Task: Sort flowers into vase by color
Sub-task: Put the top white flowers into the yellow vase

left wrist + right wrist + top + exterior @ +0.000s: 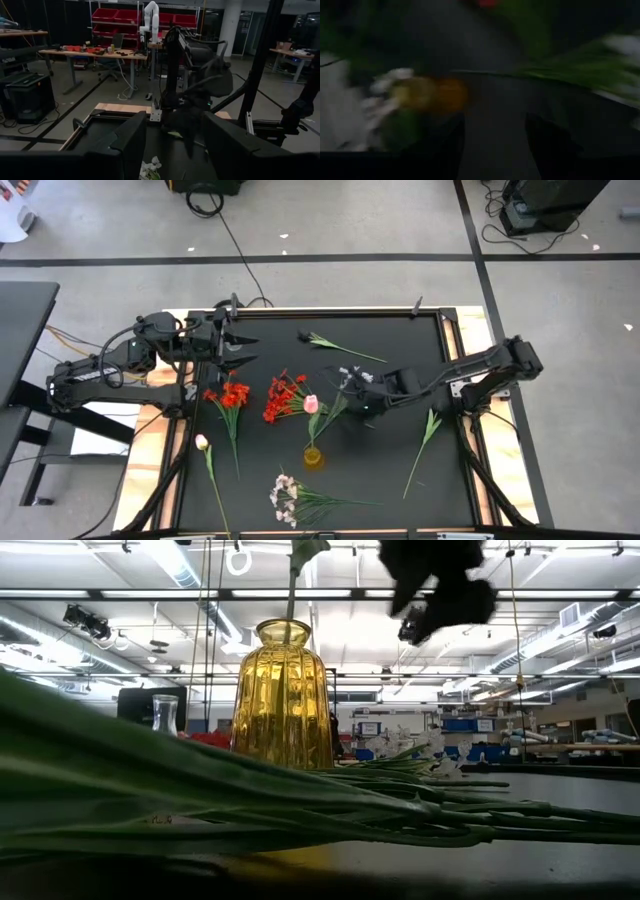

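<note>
A yellow glass vase (313, 457) (281, 700) stands near the table's middle. One pale pink tulip (311, 404) leans out of its mouth, its stem (292, 585) rising from the neck. Two red blossom clusters (232, 393) (285, 395), another pink tulip (201, 442) and a white-lilac spray (287, 498) lie flat on the mat. My right gripper (350, 395) (492, 135) hovers open above the mat, just right of the tulip in the vase, with nothing between its fingers. My left gripper (243, 350) (175, 137) hangs open over the far-left part of the mat.
Leafy stems lie at the far side (340, 348) and the right side (425, 435) of the black mat. A small white sprig (347, 371) lies beside the right gripper. The spray's green stems (330, 805) fill the foreground of the low view. Wooden table edges (150, 450) frame the mat.
</note>
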Robot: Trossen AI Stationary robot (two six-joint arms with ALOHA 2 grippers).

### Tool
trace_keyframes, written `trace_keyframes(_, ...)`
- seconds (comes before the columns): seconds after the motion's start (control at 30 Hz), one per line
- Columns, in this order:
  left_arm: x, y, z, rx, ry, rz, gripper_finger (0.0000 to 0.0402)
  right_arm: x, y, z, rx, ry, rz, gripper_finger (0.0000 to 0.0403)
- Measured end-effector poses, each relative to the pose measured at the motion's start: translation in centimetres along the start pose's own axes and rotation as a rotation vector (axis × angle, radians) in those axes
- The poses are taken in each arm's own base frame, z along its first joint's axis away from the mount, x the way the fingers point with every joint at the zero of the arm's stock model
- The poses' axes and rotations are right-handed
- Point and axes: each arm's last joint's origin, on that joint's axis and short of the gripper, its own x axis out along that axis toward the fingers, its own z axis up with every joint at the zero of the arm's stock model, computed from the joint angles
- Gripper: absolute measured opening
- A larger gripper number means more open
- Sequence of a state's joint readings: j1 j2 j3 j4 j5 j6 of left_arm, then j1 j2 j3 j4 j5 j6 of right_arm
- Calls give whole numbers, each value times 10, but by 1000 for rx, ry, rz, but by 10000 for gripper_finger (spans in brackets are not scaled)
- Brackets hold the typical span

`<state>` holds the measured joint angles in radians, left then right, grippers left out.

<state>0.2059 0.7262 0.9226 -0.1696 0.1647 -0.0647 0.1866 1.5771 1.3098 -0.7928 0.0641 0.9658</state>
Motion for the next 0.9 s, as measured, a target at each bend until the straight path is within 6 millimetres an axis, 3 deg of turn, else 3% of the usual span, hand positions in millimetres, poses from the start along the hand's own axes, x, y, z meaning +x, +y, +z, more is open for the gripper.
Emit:
trace_keyframes(0.17, 0, 0, 0, 0, 0, 0, 197, -3, -13, -8, 237, -45, -171, 215)
trace_keyframes(0.4, 0, 0, 0, 0, 0, 0, 197, 25, -31, -16, 768, -182, -180, 215)
trace_keyframes(0.5, 0, 0, 0, 0, 0, 0, 197, 38, -40, -17, 908, -219, -152, 215)
trace_keyframes(0.73, 0, 0, 0, 0, 0, 0, 197, 77, -69, 3, 1054, -243, -189, 215)
trace_keyframes(0.9, 0, 0, 0, 0, -1, -1, 197, 99, -73, 19, 1067, -193, -120, 215)
